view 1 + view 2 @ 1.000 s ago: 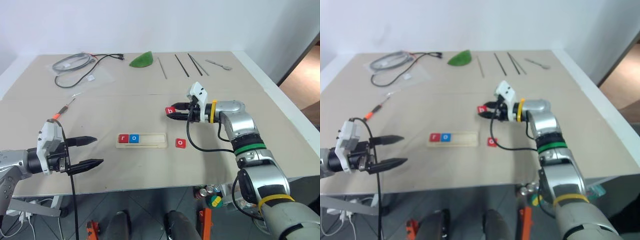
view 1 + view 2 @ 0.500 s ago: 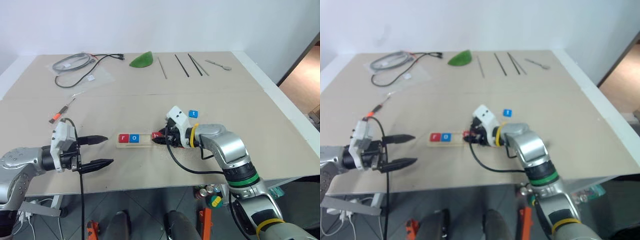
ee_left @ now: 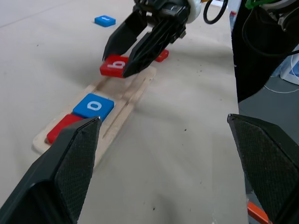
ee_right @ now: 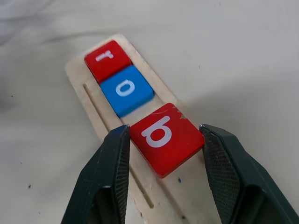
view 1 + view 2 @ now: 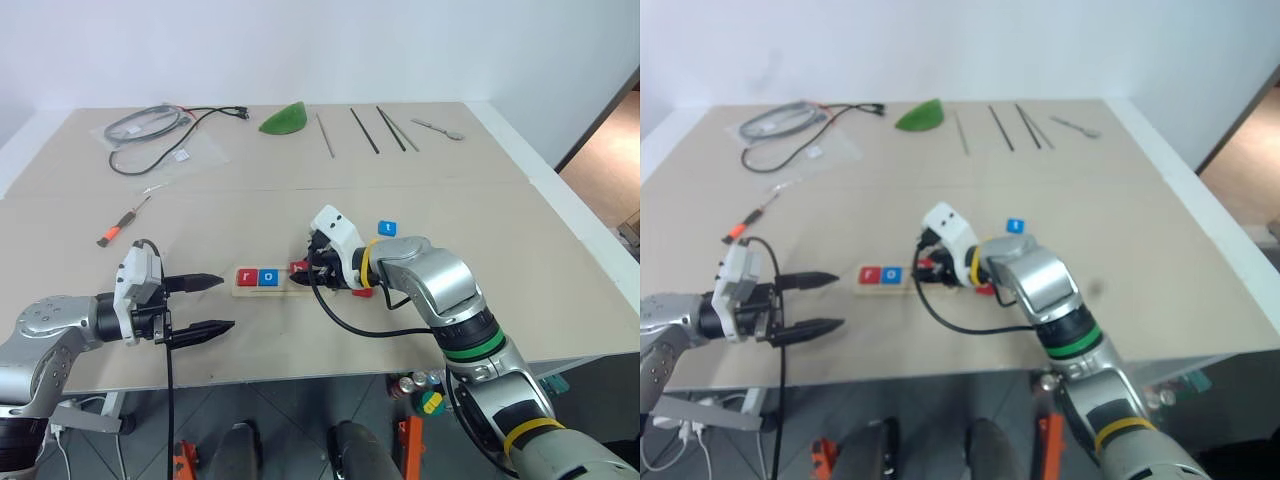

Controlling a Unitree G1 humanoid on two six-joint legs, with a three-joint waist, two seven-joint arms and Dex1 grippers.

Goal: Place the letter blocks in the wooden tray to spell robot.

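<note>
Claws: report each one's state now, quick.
Left claw: open, holding nothing.
Right claw: shut on the red b block, over the wooden tray.

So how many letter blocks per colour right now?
Red: 3, namely the r block in the wooden tray, the b block held above it, and a loose red block beside the tray.
Blue: 2, namely the o block in the tray and the t block, loose.
Total: 5

The right end effector [image 5: 305,270] hides most of a red block [image 5: 362,292] beside it.
</note>
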